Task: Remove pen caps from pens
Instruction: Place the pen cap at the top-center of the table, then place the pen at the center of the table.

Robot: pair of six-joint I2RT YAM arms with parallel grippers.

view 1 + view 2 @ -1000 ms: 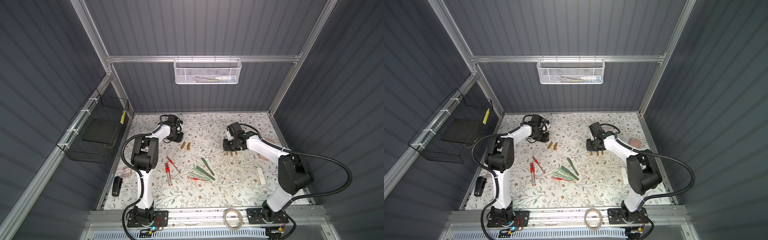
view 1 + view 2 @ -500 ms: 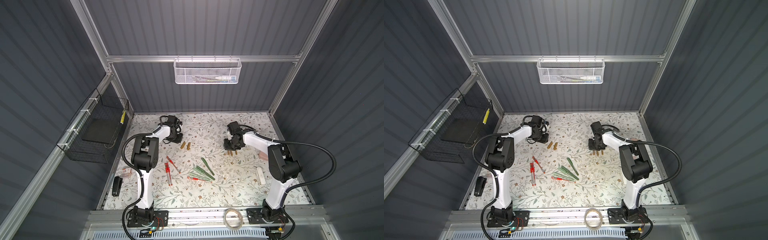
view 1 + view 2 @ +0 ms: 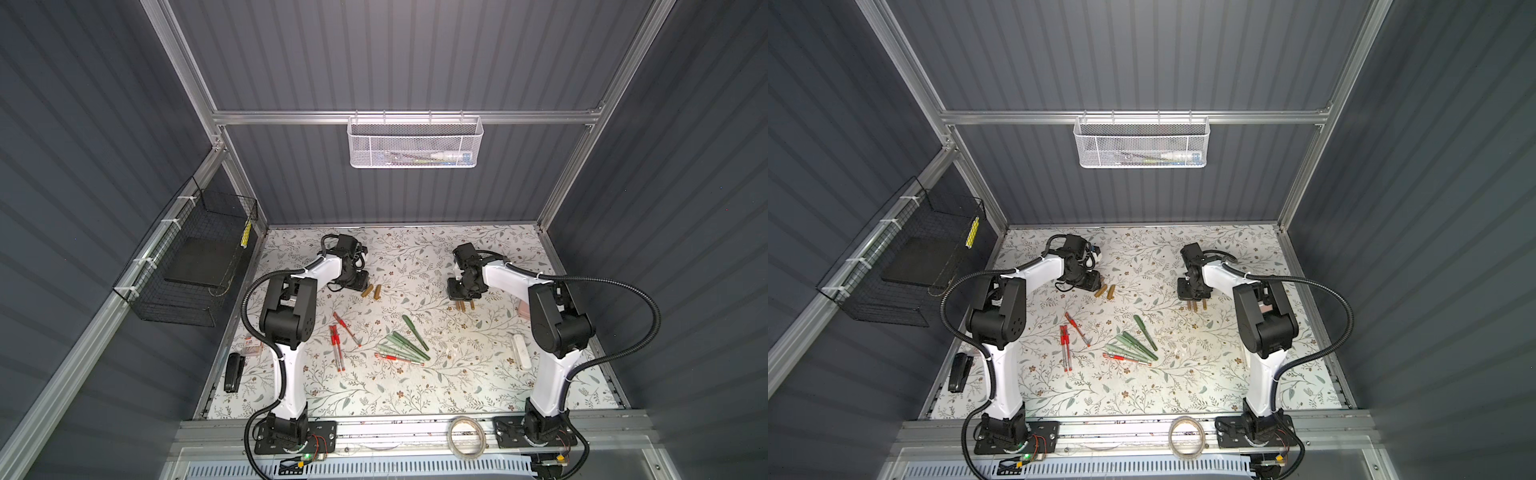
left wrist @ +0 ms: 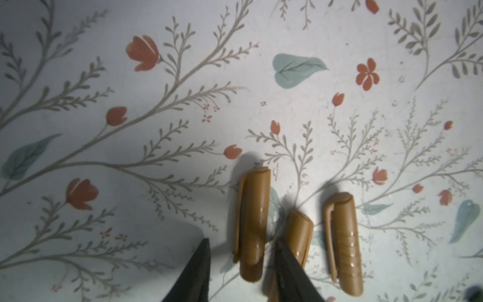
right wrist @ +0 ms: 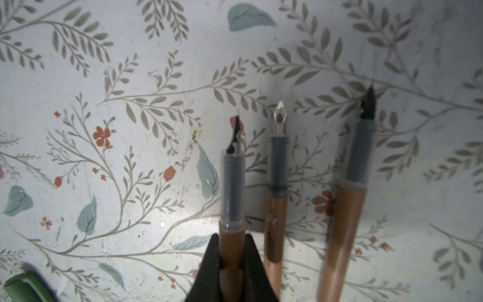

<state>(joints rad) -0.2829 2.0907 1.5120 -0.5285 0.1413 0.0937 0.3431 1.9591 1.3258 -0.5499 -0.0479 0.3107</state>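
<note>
On the far half of the floral tabletop (image 3: 415, 395): left pincer (image 4: 242, 240), arm reaching low, is standing apart astride one gold-brown pen cap (image 4: 252, 209) lying beside two further caps (image 4: 343, 240). Right pincer (image 5: 231, 236) is clamping an uncapped gold-brown pen (image 5: 232, 183). Barrel print is too blurred to read.

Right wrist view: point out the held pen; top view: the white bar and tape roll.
held pen (image 5: 232, 188), right wrist view, clear grip section.
white bar (image 3: 520, 352), in a top view, its middle.
tape roll (image 3: 466, 453), in a top view, its rim.
</note>
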